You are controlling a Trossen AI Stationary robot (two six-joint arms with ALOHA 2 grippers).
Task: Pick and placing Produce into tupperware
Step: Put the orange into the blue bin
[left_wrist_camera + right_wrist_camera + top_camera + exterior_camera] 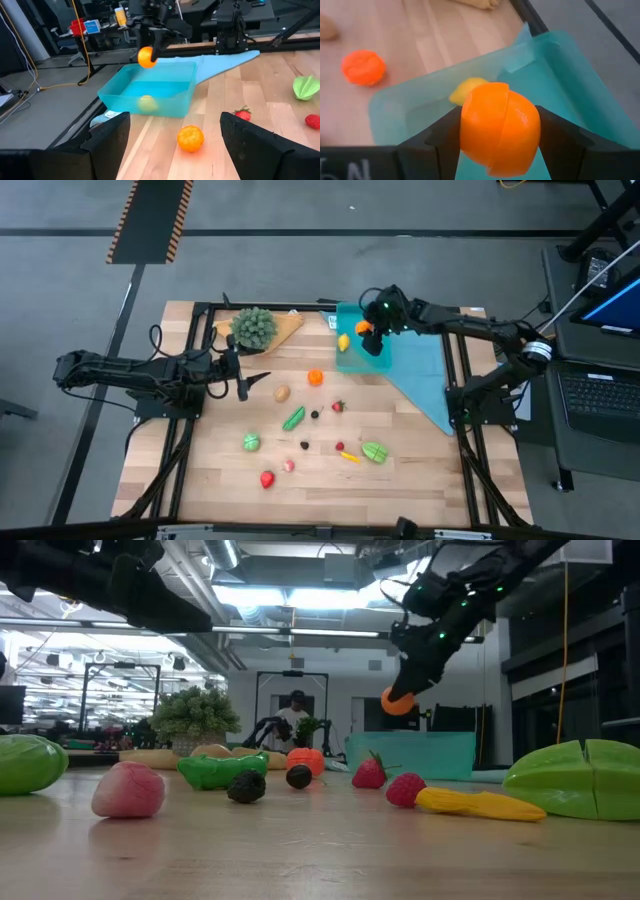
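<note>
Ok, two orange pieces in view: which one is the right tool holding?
The orange piece over the tupperware, clamped in the right tool. The other orange piece lies on the bare table, outside the box.

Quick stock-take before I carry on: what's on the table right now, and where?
tupperware: one, teal, far side on blue cloth
yellow piece: one, inside tupperware
orange piece: one, held above tupperware
loose produce: about a dozen, mixed colours, scattered mid-table
plant: one, green, far left on tan board
right gripper: shut on orange piece
left gripper: open, waiting left of centre
</note>
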